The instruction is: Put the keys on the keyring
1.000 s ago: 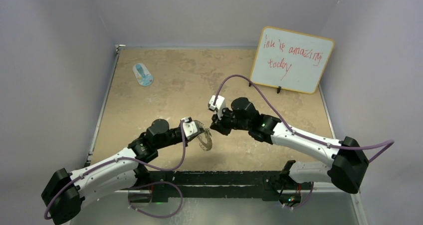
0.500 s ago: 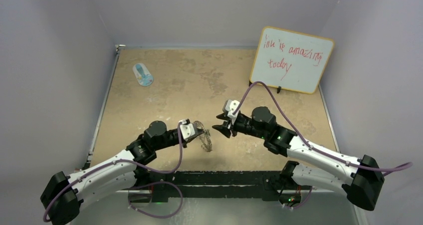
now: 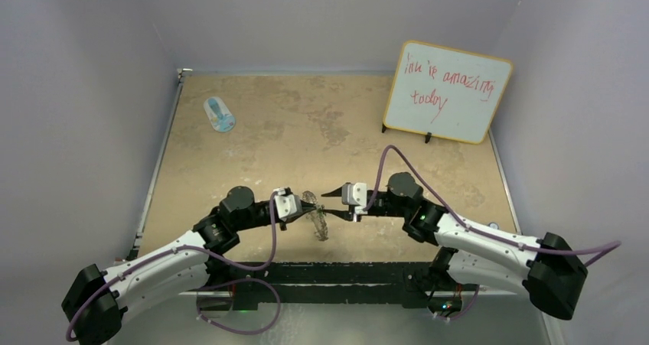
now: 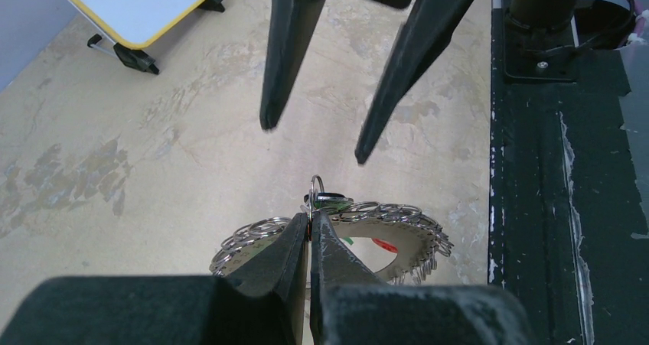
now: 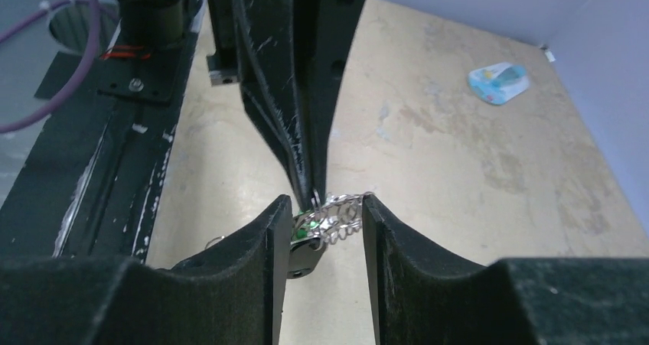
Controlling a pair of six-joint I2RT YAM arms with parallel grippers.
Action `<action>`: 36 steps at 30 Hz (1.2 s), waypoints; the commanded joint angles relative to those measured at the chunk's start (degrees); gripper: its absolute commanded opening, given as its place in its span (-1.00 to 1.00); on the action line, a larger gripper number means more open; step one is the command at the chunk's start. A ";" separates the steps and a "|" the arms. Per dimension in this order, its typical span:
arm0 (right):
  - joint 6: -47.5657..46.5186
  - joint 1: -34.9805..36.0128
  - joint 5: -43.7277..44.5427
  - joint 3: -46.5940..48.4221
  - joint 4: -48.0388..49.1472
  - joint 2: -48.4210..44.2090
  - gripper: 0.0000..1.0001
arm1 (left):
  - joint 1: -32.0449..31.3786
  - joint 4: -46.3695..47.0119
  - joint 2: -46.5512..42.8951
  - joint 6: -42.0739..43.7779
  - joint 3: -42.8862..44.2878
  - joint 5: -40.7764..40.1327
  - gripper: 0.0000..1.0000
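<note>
Mid-table: left fingers [image 4: 283, 261] pinched on keyring [image 4: 417, 242]; right fingers [image 5: 398, 245] spread, near it.

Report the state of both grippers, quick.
Left gripper: shut on the keyring, gripping its rim.
Right gripper: open, holding nothing, pointed at the keyring.

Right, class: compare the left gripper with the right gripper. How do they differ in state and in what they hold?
The left gripper is shut, pinching the keyring at its rim; the right gripper is open. The left gripper holds the keyring; the right gripper holds nothing, its jaws spread beside it. Both are black and face each other.
</note>
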 commanded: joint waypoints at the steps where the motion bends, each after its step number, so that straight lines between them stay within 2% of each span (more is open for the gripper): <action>1: -3.91 -0.02 -5.83 2.77 2.16 4.81 -0.16 | -0.19 4.94 -0.72 0.95 0.20 2.42 -1.00; 11: -2.75 -2.83 -9.93 0.21 8.06 7.58 -0.17 | -0.20 3.90 -1.67 1.43 0.56 2.10 -1.00; 17: -2.45 -4.43 -13.05 0.37 8.98 9.70 -0.38 | -0.20 3.84 -1.85 1.70 0.56 2.27 -1.00; 28: -2.01 -6.15 -17.16 0.22 11.01 13.39 -0.42 | -0.20 3.66 -2.38 1.52 0.68 2.53 -1.00; 31: -2.33 -6.34 -18.22 0.36 11.32 14.17 -0.56 | -0.20 3.66 -2.36 1.52 0.74 2.63 -1.00; 36: -2.59 -6.52 -19.22 0.97 11.40 14.78 -0.62 | -0.20 3.63 -2.22 1.44 0.74 2.65 -1.00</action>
